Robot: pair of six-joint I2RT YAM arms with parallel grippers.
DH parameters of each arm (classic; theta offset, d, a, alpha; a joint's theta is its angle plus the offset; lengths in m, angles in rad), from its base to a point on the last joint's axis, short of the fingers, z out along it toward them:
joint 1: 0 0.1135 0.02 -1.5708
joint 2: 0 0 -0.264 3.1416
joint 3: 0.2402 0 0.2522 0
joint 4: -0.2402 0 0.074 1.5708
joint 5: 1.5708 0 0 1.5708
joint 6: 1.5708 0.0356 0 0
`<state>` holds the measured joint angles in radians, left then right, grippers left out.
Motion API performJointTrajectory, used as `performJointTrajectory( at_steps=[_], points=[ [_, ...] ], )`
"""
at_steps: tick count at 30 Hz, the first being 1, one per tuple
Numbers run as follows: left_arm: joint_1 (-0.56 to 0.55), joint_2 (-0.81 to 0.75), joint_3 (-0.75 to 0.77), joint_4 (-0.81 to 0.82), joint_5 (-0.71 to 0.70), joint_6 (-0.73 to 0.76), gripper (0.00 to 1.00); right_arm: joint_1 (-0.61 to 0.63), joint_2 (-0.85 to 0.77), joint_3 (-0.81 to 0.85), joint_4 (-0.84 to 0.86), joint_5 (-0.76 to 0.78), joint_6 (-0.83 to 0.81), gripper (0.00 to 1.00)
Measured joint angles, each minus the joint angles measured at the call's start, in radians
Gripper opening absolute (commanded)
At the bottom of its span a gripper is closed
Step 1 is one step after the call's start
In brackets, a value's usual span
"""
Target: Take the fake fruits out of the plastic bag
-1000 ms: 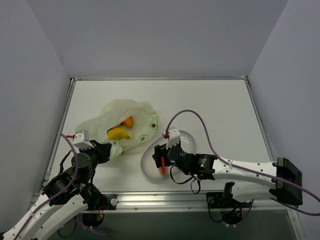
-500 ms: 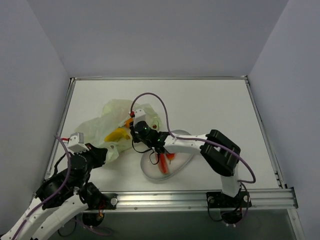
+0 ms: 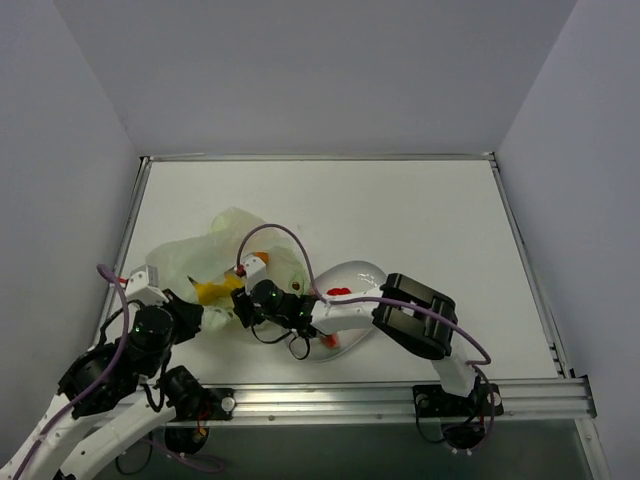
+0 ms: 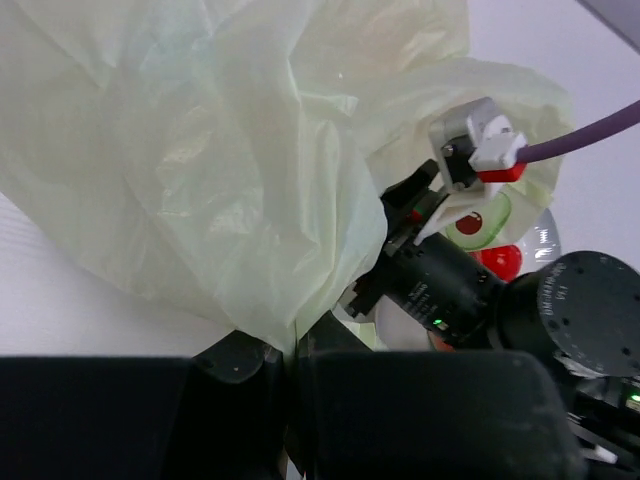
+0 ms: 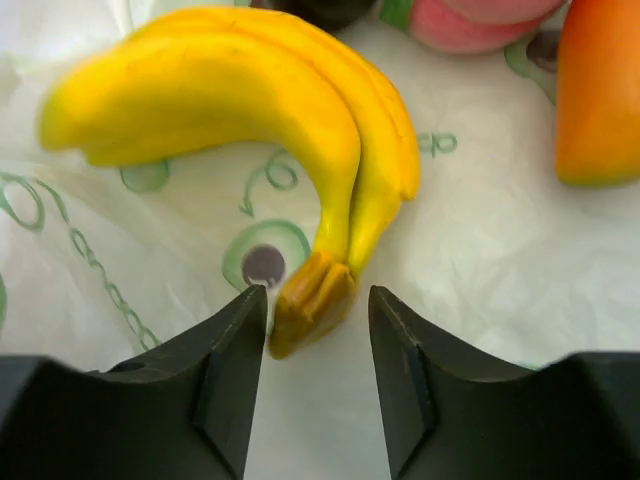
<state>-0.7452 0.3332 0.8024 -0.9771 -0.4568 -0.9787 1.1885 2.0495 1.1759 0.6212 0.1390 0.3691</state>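
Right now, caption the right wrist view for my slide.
Open right gripper straddling the stem of the banana, lying on the printed bag.

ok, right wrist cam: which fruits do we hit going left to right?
banana → pink fruit → orange fruit, all on the plastic bag. The dark fruit at the top edge overlaps the banana, so it is left out.

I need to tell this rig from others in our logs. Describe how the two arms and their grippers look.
Both arms have white links joined by round black joints: the left arm, the right arm. A purple cable runs along each, ending in a white plug with a red tab. The left gripper and right gripper have black, blocky fingers.
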Motion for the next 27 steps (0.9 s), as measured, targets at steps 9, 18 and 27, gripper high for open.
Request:
performJointTrajectory(
  at_steps=[9,18,27],
  points=[
    [0.000,-0.038,-0.129,0.055,-0.001,-0.006,0.02,-0.129,-0.055,0.026,-0.032,-0.031,-0.010,0.49],
    [0.000,-0.032,-0.129,0.146,0.019,0.025,0.02,-0.146,0.040,0.195,-0.018,0.074,-0.043,0.56],
    [0.000,-0.031,-0.131,0.169,0.034,0.040,0.02,-0.147,0.155,0.272,-0.044,0.151,-0.110,0.70]
  ],
)
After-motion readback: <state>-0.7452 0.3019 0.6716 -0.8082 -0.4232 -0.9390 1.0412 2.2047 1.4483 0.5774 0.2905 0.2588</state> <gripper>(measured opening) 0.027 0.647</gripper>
